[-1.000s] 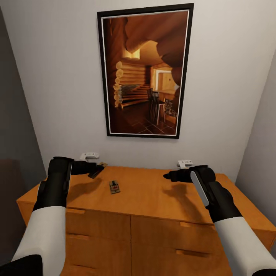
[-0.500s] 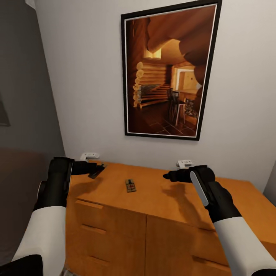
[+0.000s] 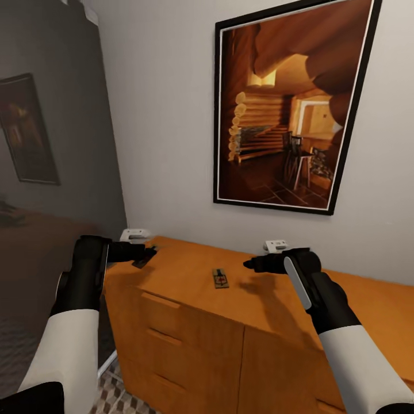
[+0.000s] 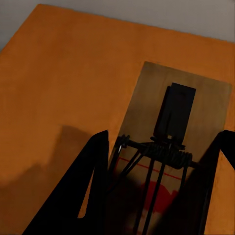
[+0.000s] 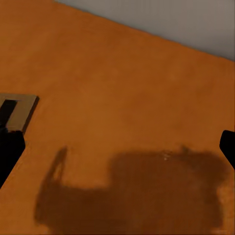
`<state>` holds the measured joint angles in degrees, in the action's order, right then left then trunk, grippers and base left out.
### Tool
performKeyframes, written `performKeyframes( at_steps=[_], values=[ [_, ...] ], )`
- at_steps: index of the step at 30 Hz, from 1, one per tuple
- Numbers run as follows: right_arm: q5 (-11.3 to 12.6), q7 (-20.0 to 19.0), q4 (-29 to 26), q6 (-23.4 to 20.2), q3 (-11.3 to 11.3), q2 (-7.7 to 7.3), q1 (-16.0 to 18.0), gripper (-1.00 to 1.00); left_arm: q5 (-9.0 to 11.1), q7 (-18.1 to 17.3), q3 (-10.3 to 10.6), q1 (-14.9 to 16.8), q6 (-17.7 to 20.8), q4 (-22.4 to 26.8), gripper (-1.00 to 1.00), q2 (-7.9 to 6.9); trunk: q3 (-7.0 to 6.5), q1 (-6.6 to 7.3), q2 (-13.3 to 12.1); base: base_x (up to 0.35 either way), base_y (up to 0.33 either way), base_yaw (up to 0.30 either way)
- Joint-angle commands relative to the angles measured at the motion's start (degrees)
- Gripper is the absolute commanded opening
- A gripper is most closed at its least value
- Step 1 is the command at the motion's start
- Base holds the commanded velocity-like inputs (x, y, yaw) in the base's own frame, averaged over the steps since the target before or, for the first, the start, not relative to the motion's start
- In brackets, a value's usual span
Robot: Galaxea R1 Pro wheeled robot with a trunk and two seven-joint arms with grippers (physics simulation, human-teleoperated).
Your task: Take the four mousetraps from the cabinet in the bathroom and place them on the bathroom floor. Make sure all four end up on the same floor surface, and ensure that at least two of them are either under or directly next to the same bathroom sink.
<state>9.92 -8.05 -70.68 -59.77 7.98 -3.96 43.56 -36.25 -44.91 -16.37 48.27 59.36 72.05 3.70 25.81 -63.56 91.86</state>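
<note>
Mousetrap (image 4: 166, 161) clamped in left gripper (image 4: 156, 191) | right gripper (image 5: 117, 147) spread (over cabinet (image 3: 190, 276))

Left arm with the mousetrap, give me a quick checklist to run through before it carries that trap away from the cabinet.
1. Trap between the left tool fingers: ok. The mousetrap sits between the two dark fingers in the left wrist view.
2. Grip firm: cannot tell; finger contact with the board is not clear.
3. Trap lifted off the cabinet top: cannot tell. In the head view it sits at the top's left corner.
4. Right tool free: ok. It is open above bare wood.
5. Other trap accounted for: ok. It lies flat on the cabinet top between the arms.
6. Floor to the left in sight: ok. Patterned tiles show beside the cabinet.
</note>
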Motion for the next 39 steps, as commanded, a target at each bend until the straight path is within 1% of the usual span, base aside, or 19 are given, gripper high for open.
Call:
performKeyframes(
  at_steps=[1, 5, 18, 31, 39],
  values=[
    [0.3, 0.1, -0.1, -0.2, 0.1, -0.05, 0.0, 1.0, -0.6, -0.6, -0.2, 0.1, 0.1, 0.0, -1.0, 0.08, 0.07, 0.0, 0.0, 0.0, 0.0, 0.275],
    [0.3, 0.1, -0.1, -0.2, 0.1, 0.0, 0.0, 1.0, -0.6, -0.6, -0.2, 0.1, 0.1, 0.0, -1.0, 0.08, 0.07, 0.0, 0.0, 0.0, 0.0, 0.243],
    [0.4, 0.1, -0.2, -0.2, 0.1, 0.02, 0.0, 1.0, -0.6, -0.6, -0.2, 0.1, 0.1, 0.0, -1.0, 0.33, 0.07, 0.0, 0.0, 0.0, 0.0, 0.049],
    [0.3, 0.4, -0.2, -0.2, 0.1, 0.35, 0.0, 1.0, -0.6, -0.6, -0.2, 0.1, 0.1, 0.0, -1.0, 0.37, 0.07, 0.0, 0.0, 0.0, 0.0, 0.224],
    [0.3, 0.5, -0.1, -0.2, 0.1, 0.36, 0.0, 1.0, -0.6, -0.6, -0.2, 0.1, 0.1, 0.0, -1.0, 0.35, 0.07, 0.0, 0.0, 0.0, 0.0, 0.033]
  ],
)
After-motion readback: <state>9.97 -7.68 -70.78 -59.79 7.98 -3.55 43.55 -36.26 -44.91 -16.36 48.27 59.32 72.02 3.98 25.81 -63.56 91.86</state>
